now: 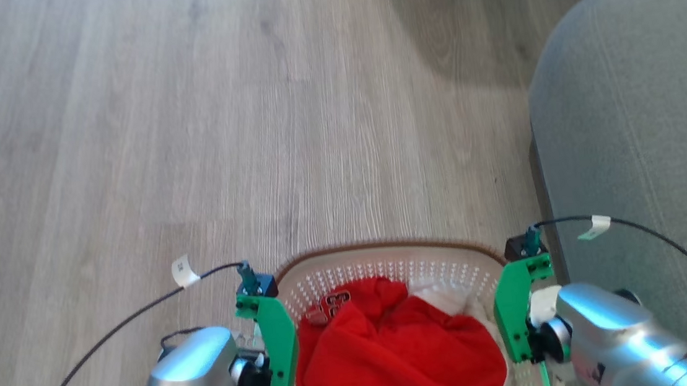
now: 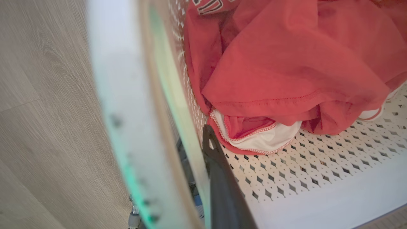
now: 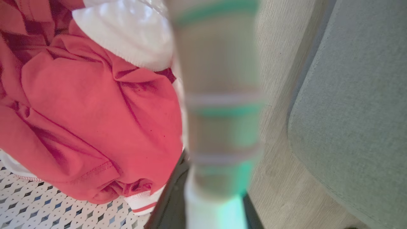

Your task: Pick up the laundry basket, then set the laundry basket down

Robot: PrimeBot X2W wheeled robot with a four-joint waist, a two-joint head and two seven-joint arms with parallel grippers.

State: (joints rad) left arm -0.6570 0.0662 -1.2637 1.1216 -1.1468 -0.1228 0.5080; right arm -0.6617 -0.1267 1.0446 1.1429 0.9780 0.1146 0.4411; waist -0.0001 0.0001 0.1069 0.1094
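Two claws clamp the laundry basket (image 1: 387, 264), one on its left side and one on its right. The left claw (image 2: 197, 144) is nearly closed over the left rim. One dark finger (image 2: 222, 187) lies inside against the perforated wall, and the other is mostly hidden outside it. The right claw (image 3: 216, 186) pinches the right rim the same way, with a finger on either side of the blurred edge. The basket is at the near middle of the scene, over the pale wooden floor (image 1: 189, 138) and just left of a grey upholstered seat (image 1: 636, 130). Whether it touches the floor I cannot tell. A crumpled red garment (image 1: 394, 350) takes up most of it, with white cloth (image 1: 452, 298) at the far right.
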